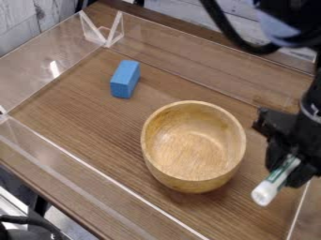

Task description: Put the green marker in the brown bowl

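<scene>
Right of the brown bowl (pixel 193 145), the end effector (pixel 287 171) grasps the green marker (pixel 277 184) clear of the desk (pixel 75 122), so pickup looks done; carrying it over the empty bowl and dropping it remain.

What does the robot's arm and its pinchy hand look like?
The arm is mostly black, with rounded, chunky joints that look shiny and a bit bluish-grey where the light hits. A thin black cable curves down alongside it. The gripper is black too, blocky and boxy with short, square fingers. A white logo-like mark can be made out on the wrist just above it.
</scene>
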